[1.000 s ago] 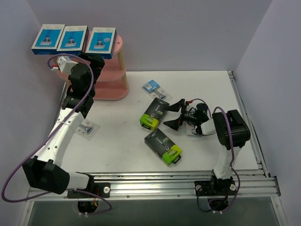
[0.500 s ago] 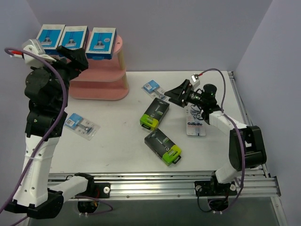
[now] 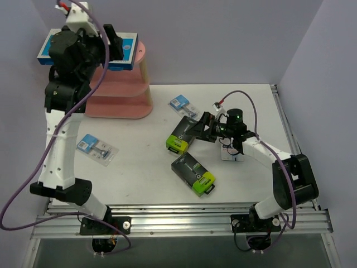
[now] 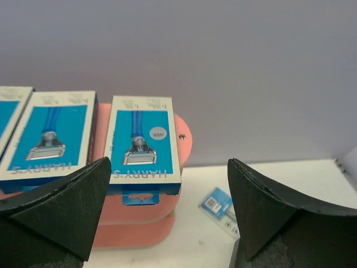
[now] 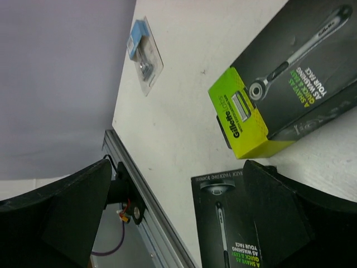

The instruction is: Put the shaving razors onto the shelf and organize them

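Lilac walls, white tabletop (image 3: 139, 173); left gripper (image 4: 168, 165) spread, empty, raised facing pink three-tier oval-board shelf (image 3: 131, 104), three flat blue-and-white razor boxes (image 4: 144, 139) on top. Likewise spread, right gripper (image 5: 177, 165) low near two black lime-ended boxes (image 5: 301, 61); clear blister packs (image 3: 97, 147) scattered nearby.

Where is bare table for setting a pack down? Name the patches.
Free: between the left blister pack and the black boxes; the far right corner beyond the right gripper. Crowded: around the black boxes; the shelf top holds blue boxes.

White arms (image 3: 58, 153), black joints (image 3: 67, 51), trailing purple cables (image 3: 255, 114).
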You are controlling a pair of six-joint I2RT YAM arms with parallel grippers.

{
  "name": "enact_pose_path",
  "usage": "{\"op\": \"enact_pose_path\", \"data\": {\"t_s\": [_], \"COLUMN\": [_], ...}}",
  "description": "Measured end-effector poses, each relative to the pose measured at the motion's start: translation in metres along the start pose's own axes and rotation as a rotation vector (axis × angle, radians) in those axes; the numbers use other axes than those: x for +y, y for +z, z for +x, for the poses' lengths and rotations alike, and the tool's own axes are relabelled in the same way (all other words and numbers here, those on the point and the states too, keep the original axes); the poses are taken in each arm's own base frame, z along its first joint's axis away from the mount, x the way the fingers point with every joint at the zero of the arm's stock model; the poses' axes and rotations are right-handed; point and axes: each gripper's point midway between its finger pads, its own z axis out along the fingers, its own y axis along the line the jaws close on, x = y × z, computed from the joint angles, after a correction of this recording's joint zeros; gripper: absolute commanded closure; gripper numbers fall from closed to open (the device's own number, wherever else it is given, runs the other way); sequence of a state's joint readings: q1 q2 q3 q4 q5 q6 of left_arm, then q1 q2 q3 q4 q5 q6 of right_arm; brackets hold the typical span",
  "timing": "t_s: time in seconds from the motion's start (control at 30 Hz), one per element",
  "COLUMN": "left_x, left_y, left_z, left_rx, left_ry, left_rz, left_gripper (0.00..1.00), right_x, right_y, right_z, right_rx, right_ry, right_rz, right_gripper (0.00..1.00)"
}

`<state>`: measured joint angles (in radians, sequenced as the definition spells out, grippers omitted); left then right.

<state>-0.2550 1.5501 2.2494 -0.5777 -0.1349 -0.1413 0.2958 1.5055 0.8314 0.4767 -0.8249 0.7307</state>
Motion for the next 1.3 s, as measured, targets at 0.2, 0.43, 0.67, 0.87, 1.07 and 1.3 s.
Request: {"op": "enact_pose_path", "data": {"t_s": [0.2, 0.43, 0.67, 0.87, 1.07, 1.3], "left_x": [-0.007, -0.021, -0.026, -0.017, 0.001, 0.015], "left_y": [0.056, 0.094, 0.109, 0.116, 0.127, 0.14], "left_z": [0.075, 0.104, 0.111, 0.133, 0.165, 0.176], "left_rx": [0.182, 0.218, 0.213, 0.259, 0.327, 0.329], "left_ry": [0.066, 0.163, 0.244, 0.29, 0.319, 0.318], "left_rz": [0.047, 0.085, 0.096, 0.074, 0.051, 0.04], "left_gripper": [0.06, 0.06, 0.06, 0.06, 0.06, 0.02], "right_x": [-0.007, -0.012, -0.019, -0.024, -0.033, -0.041], "right_y": [-0.005, -0.01, -0.011, -0.01, -0.009, -0.007], "right_z": [0.021, 0.031, 0.041, 0.044, 0.05, 0.056], "right_rx": [0.048, 0.073, 0.106, 0.12, 0.143, 0.167], "right_ry": [-0.023, -0.071, -0.082, -0.081, -0.079, -0.074], "right_rz": [0.024, 0.035, 0.041, 0.051, 0.067, 0.084], "right_gripper": [0.01, 0.01, 0.01, 0.01, 0.01, 0.01]}}
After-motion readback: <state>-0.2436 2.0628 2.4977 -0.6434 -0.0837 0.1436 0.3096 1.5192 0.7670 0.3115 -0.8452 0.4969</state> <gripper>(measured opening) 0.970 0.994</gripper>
